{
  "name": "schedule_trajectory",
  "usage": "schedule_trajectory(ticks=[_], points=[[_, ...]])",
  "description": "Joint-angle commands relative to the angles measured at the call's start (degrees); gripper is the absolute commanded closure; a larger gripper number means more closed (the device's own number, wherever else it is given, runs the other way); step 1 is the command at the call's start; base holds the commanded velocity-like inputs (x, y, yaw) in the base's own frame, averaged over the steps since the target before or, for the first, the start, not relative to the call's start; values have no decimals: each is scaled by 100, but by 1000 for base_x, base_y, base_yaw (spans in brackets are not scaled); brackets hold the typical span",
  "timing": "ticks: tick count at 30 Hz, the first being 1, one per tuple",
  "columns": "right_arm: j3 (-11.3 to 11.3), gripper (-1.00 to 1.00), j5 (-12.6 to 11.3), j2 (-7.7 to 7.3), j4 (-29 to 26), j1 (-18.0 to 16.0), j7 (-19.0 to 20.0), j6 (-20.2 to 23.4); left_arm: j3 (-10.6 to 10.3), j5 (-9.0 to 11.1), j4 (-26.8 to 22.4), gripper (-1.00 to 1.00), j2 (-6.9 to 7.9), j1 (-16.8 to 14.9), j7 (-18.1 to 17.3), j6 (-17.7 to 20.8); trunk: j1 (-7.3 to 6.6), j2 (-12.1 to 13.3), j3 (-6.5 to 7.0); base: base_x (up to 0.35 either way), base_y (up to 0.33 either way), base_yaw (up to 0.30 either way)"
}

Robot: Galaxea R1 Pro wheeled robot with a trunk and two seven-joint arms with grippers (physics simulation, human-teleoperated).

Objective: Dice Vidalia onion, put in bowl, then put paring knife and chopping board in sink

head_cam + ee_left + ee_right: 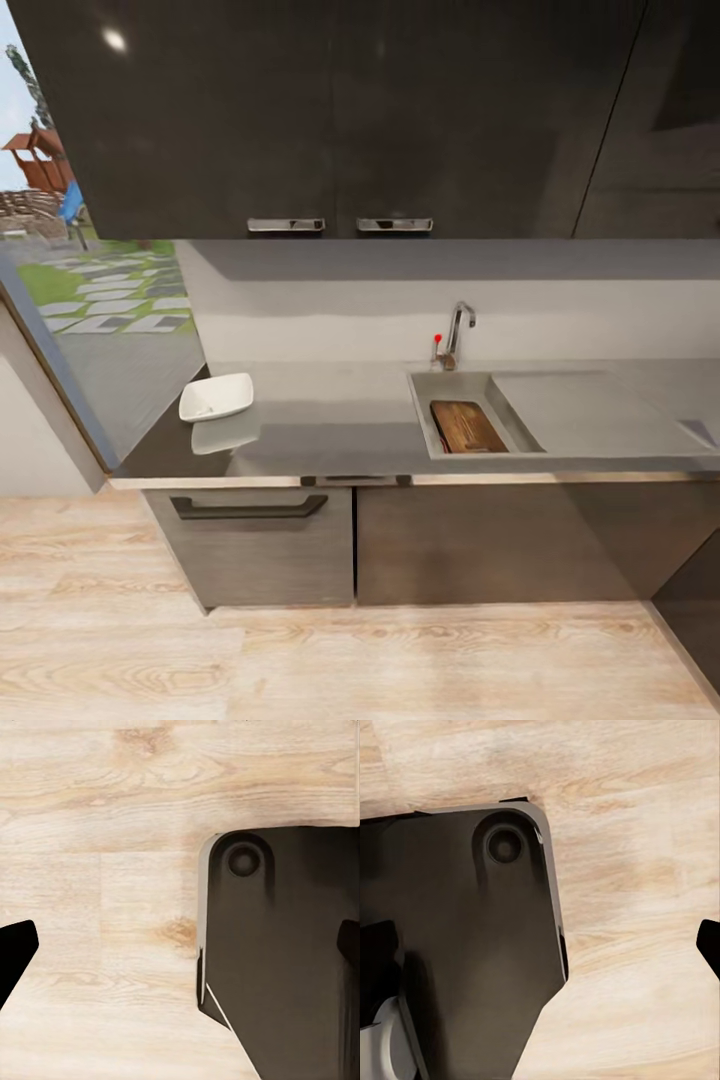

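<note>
- Hanging over the pale wooden floor (112, 810), the left gripper (180, 945) shows only dark fingertips (15, 949) at opposite edges of its wrist view: spread wide, holding and touching nothing.
- The right gripper (540, 945) is likewise wide apart and empty, above the floor and the robot's dark rounded base plate (472, 945).
- Both arms seem parked low because the work looks nearly done.
- The rectangular brown wooden chopping board (466, 427) lies inside the grey steel sink (420, 415), against its front wall.
- The shallow white squarish bowl (216, 397) sits near the left end of the long grey countertop (330, 420).
- I cannot make out the onion or knife.
</note>
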Motion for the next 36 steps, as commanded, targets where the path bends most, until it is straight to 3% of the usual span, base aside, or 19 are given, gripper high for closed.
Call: schedule_trajectory(ticks=[1,8,15,22,36], points=[[-48,-100,52,-1,3,-5,-6,45,-51,23,-13,-100,2,3,38,-4,4,-10,-1,0,0,0],[-48,-100,56,-6,-17,-5,-19,418,-64,16,-13,-100,2,3,9,-11,4,-10,62,0,0,0],[-48,-100,58,-15,-32,-5,-19,451,-76,15,12,-100,10,3,-3,-12,4,-10,80,0,0,0],[-63,-100,59,4,-81,-5,-11,410,-77,15,409,-100,10,3,-1,-13,4,-10,80,0,0,0],[-74,-100,44,43,-168,-5,-2,403,-77,15,453,-100,10,3,-1,-13,4,-10,80,0,0,0]])
